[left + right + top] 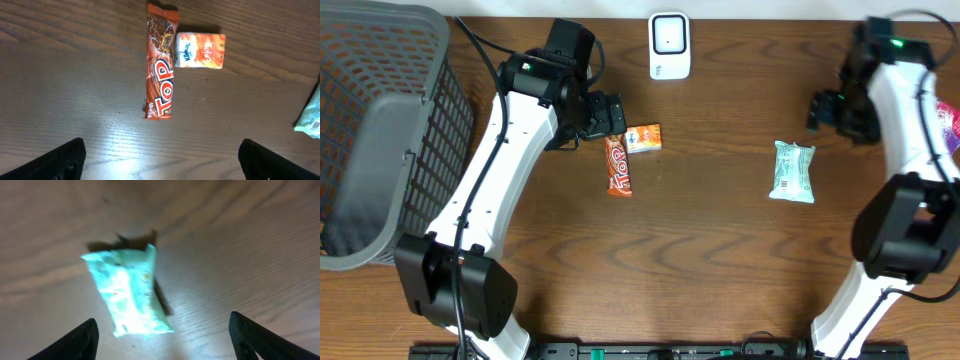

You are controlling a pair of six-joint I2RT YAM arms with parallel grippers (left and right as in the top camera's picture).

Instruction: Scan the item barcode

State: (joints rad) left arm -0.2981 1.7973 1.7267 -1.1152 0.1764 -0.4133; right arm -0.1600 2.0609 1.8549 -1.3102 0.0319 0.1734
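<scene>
Left jaws are spread wide, nothing between them, hanging over the candy bar (618, 165). That bar lies left of the counter's (720, 260) middle, toward the far edge. Its long axis runs far edge to near edge, barely tilted. In the left wrist view the bar (160, 65) stretches straight away from the jaws and sits about midway between them, so closing should pinch it across its narrow width. My read is that the mint-green packet is the item in line for scanning.

A small orange tissue pack (643, 138) touches the bar's side near its far end, and it could get caught in a careless grab.

Right jaws are apart too, and empty. A mint-green packet (127, 292) lies on the wood ahead of them, blurred in that view. Overhead, that packet (792, 171) sits on the right half, well apart from the bar, so the left arm is clearly the nearer one.

Only the overhead shows the white scanner (669, 45) at the middle of the far edge, a short way beyond the bar, and the basket (375, 130) at the far left corner. Only the left wrist view reads the wrapper, and there's no barcode on the upturned face.
</scene>
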